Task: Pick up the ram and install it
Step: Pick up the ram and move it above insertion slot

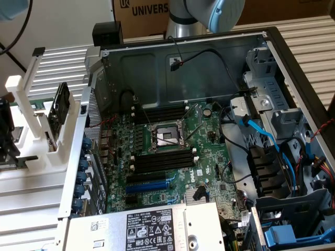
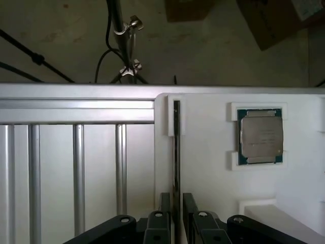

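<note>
Two black jaws, spread apart and gripping nothing, hang above a white plastic holder [image 2: 208,173]. They straddle the long, thin dark ram stick [image 2: 176,147], which stands on edge in the holder's slot.

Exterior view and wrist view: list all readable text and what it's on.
"UNIVERS": on the cardboard box, the rest hidden.
Power supply label: print too small to read.
CPU: markings on the lid too faint to read.
</note>
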Controlling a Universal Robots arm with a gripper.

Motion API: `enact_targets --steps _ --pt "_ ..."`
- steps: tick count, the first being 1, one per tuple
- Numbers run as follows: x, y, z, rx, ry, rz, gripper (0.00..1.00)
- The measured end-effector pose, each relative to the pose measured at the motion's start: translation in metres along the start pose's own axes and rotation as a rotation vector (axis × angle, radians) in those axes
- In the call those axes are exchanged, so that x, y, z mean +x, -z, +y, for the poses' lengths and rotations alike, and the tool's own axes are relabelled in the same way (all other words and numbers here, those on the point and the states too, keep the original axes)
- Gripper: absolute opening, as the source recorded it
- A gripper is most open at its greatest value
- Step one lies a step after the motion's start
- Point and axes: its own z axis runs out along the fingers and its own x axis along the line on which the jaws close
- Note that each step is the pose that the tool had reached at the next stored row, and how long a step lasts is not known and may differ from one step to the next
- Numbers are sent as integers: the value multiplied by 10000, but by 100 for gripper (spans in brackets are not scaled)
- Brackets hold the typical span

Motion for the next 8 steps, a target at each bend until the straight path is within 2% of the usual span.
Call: enact_targets --steps 5,7,8 --pt "5 -53 -10 -3 0 -66 24" --pt "2 -90 -17 -11 4 -147 24" --pt "1 -90 -17 -18 6 -146 24"
